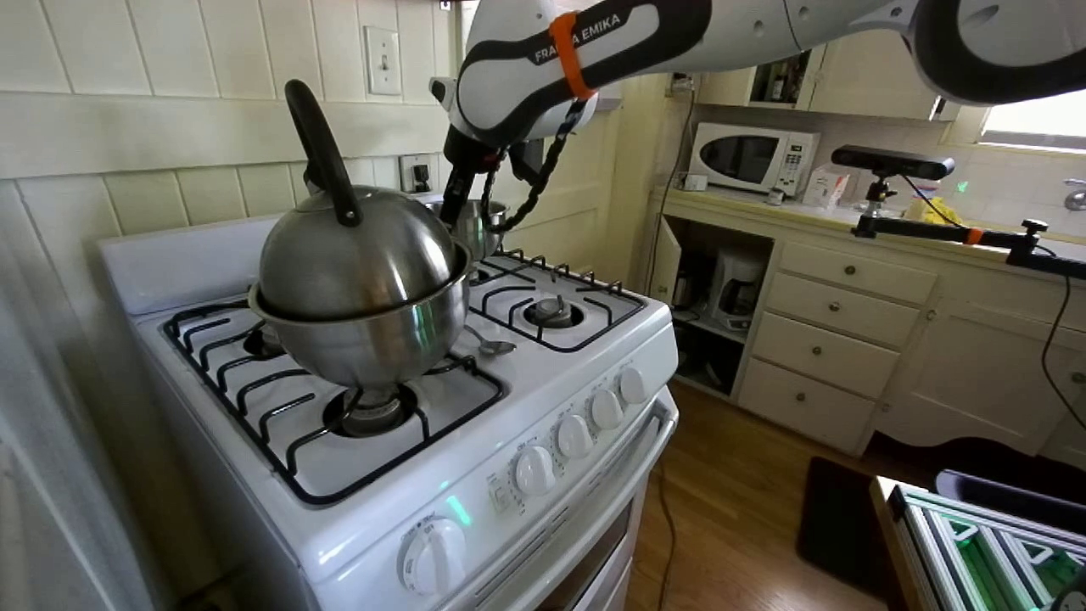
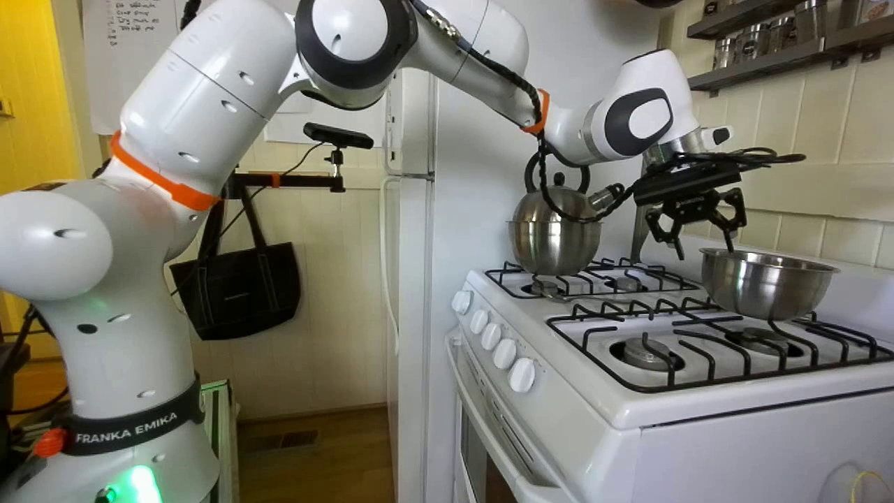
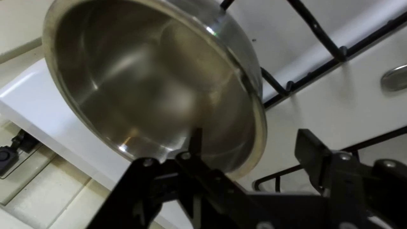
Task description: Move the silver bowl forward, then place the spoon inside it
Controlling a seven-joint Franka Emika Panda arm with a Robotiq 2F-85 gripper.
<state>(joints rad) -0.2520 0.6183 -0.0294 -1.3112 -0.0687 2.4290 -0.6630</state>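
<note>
The silver bowl [image 2: 768, 286] sits on a back burner grate; it fills much of the wrist view [image 3: 143, 79] and shows partly behind the kettle in an exterior view [image 1: 485, 227]. My gripper [image 2: 705, 251] is open and points down at the bowl's near rim. In the wrist view the gripper [image 3: 249, 140] has one finger over the inside of the bowl and the other outside it, with the rim between. I cannot tell if a finger touches the bowl. The spoon [image 1: 495, 346] lies on the stove top between the grates; one end shows in the wrist view [image 3: 395, 78].
A large steel kettle [image 1: 356, 246] with a black handle sits in another steel bowl [image 1: 365, 344] on the stove [image 2: 559, 391]; both stand to one side of my arm. Black burner grates [image 2: 607, 321] are raised. A panelled wall [image 2: 803, 161] stands behind the stove.
</note>
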